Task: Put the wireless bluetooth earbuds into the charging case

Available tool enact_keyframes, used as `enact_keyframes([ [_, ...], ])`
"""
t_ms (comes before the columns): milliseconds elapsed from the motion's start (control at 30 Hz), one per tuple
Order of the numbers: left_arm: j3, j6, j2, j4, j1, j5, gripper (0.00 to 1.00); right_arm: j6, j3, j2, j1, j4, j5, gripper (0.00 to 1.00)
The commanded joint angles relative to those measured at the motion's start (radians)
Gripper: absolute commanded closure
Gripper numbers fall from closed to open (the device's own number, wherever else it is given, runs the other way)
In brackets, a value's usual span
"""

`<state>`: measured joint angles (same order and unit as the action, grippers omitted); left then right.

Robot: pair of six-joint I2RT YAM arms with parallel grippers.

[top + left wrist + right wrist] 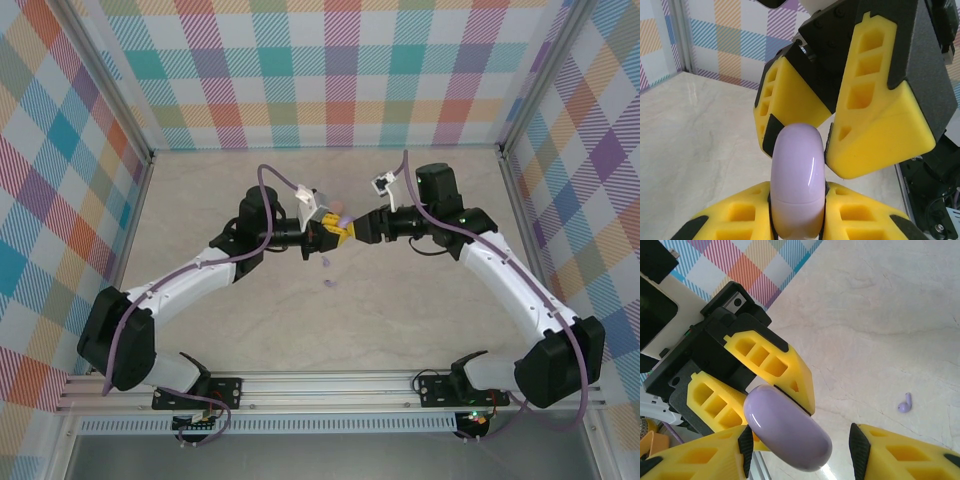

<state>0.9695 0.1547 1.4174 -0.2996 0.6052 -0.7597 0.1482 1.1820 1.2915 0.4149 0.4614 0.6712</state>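
Left claw (797,215) clamps lilac charging case (796,165); 2 earbuds lie apart.

White-and-black arms (190,275), yellow gripper fingers (880,125), purple cables (268,180)

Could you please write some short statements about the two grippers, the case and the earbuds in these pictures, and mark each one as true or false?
1. The left gripper holds the lilac charging case in its jaws. True.
2. The right gripper is clamped tight on the case. False: its jaws stand open around the case, with a gap on one side.
3. A purple earbud lies on the table. True.
4. The charging case stands open. False: it looks closed, and only a seam shows across it.
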Motion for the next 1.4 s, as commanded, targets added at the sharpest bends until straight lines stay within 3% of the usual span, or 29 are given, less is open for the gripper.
enact_keyframes([
  [0,-0.009,0.042,-0.035,-0.068,0.018,0.001,0.81,-0.034,0.033,-0.017,0.007,0.034,-0.044,0.44],
  [400,-0.014,0.058,-0.050,-0.044,0.042,-0.003,0.81,0.000,0.022,-0.048,0.008,0.014,-0.185,0.44],
  [933,-0.023,0.069,-0.050,-0.038,0.067,0.024,0.81,0.039,0.012,-0.077,0.008,-0.004,-0.283,0.43],
  [1367,-0.090,-0.046,-0.071,-0.163,0.012,0.011,0.81,0.095,-0.048,-0.139,-0.047,-0.006,-0.411,0.42],
])
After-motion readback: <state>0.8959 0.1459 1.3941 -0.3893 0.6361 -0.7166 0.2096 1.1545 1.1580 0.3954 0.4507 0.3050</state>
